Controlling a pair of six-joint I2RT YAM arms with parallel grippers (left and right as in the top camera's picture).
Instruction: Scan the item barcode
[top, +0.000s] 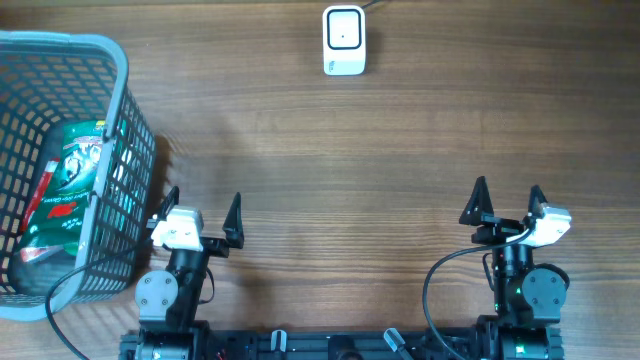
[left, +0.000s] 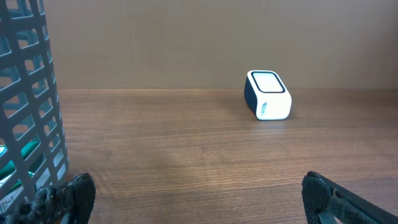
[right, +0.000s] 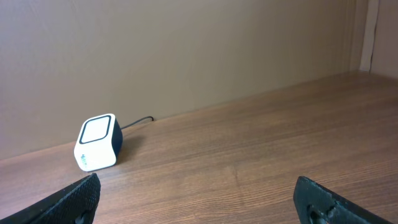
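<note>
A green packaged item (top: 70, 180) with red trim lies inside the grey basket (top: 118, 70) at the left edge; no barcode shows on it. The white barcode scanner (top: 343, 40) stands at the far middle of the table, seen too as the scanner (left: 268, 94) in the left wrist view and the scanner (right: 99, 142) in the right wrist view. My left gripper (top: 200, 213) hovers open just right of the basket, holding nothing. My right gripper (top: 508, 203) is open over bare wood at the near right, also holding nothing.
The basket wall (left: 28, 106) fills the left side of the left wrist view, close to my left finger. A black cable (right: 137, 122) runs from the scanner toward the back wall. Wood tabletop (top: 350, 180) stretches between the grippers and the scanner.
</note>
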